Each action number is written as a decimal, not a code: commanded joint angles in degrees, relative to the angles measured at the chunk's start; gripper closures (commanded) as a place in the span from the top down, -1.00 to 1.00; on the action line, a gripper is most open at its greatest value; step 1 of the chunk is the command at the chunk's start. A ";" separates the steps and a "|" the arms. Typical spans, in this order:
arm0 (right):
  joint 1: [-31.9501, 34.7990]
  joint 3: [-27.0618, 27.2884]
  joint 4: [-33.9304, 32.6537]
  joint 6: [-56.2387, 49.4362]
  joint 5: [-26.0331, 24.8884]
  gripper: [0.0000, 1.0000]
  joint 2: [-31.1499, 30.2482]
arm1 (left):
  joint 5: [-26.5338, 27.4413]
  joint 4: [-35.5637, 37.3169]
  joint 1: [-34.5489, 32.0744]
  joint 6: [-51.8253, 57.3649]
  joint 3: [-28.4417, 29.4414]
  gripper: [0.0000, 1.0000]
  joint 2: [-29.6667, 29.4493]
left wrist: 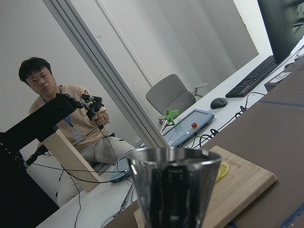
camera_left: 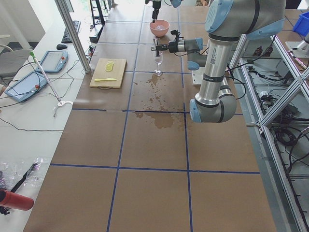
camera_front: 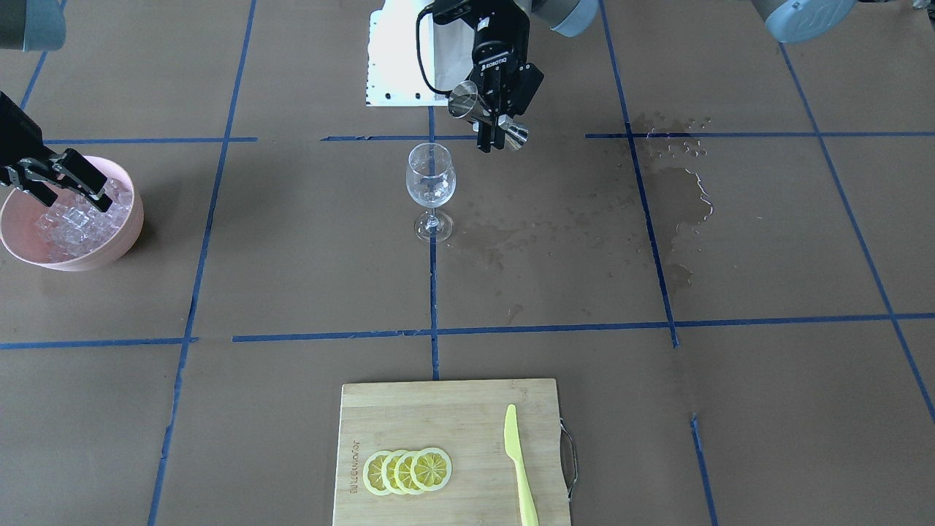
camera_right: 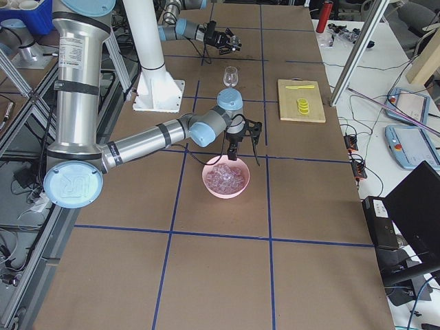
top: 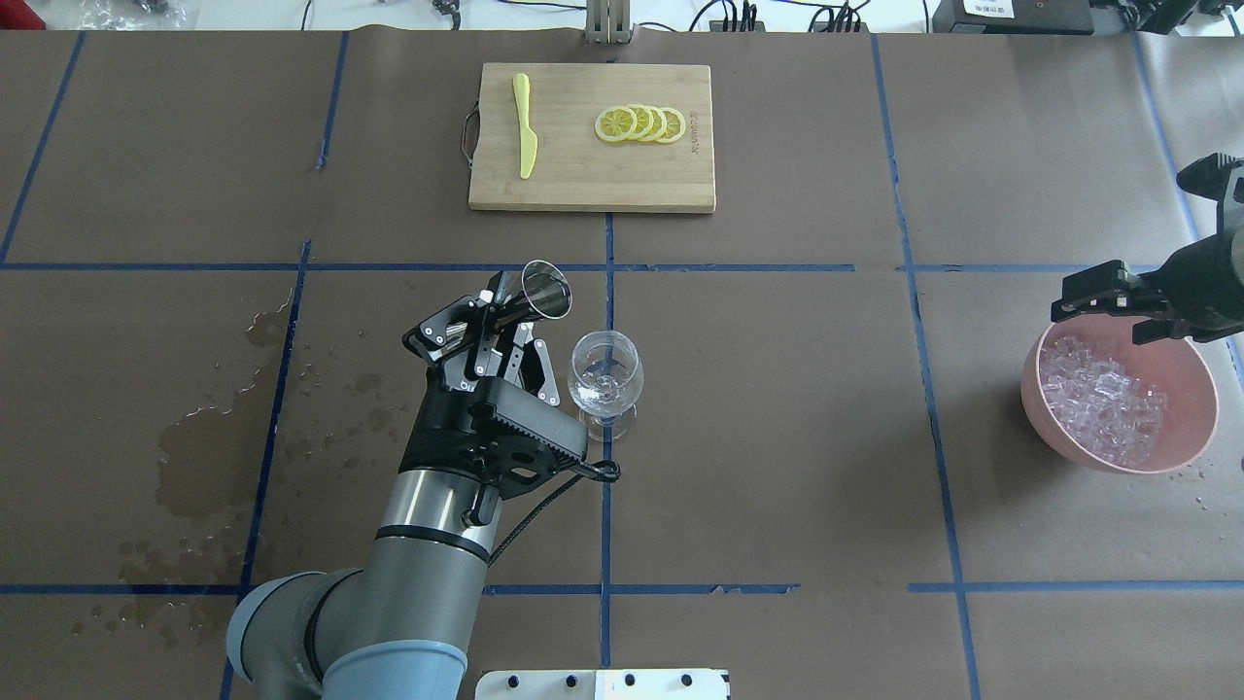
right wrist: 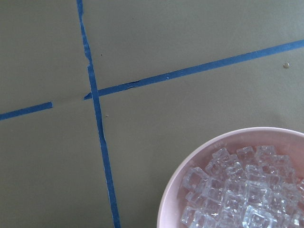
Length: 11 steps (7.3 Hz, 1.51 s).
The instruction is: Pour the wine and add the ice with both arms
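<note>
My left gripper is shut on a steel double-ended jigger, tilted with its wide mouth up and just behind a clear wine glass. In the overhead view, the gripper holds the jigger left of the glass. I cannot tell whether wine is in the glass. The jigger shows in the lower middle of the left wrist view. My right gripper is open and empty just above the ice in a pink bowl. The ice and the bowl's rim show in the right wrist view.
Wet patches darken the brown paper on my left side. A wooden cutting board holds lemon slices and a yellow knife at the far edge. The white base plate is by my base.
</note>
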 commanded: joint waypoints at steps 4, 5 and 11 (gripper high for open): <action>-0.05 -0.13 0.09 -0.06 0.16 1.00 -0.35 | 1.75 0.25 0.87 18.61 1.24 -1.00 -0.26; -0.05 -0.13 0.09 -0.06 0.16 1.00 -0.35 | 1.84 0.25 0.87 20.12 1.24 -1.00 -0.17; -0.05 -0.04 0.09 0.03 0.25 1.00 -0.35 | 1.93 0.43 0.87 32.94 1.15 -1.00 -0.26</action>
